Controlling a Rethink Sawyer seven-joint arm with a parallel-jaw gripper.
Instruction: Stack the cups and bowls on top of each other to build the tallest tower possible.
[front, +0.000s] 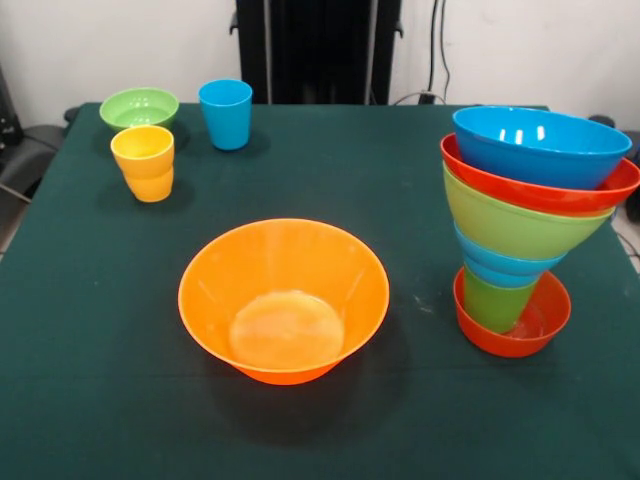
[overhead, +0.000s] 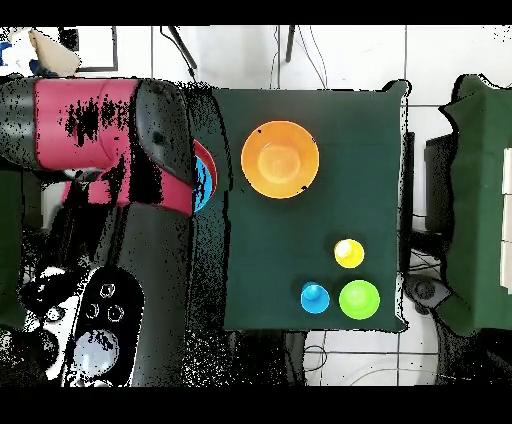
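Observation:
The tower (front: 530, 215) stands at the right of the table. A red-orange bowl (front: 530, 330) is lowest, with an upright green cup (front: 495, 302) in it. Above come a small blue bowl (front: 500, 265), a green bowl (front: 515, 225), a red bowl (front: 545, 190) and a blue bowl (front: 540, 145), widening upward and leaning slightly. A large orange bowl (front: 283, 300) (overhead: 280, 159) sits alone mid-table. At the far left are a yellow-orange cup (front: 143, 160) (overhead: 348, 253), a blue cup (front: 226, 113) (overhead: 314, 297) and a small green bowl (front: 139, 107) (overhead: 359, 299). No gripper shows.
A dark green cloth (front: 400, 200) covers the table. In the overhead view the red and black arm (overhead: 150, 140) hangs over the table's left edge and hides most of the tower (overhead: 205, 178). Cables and dark equipment stand behind the table.

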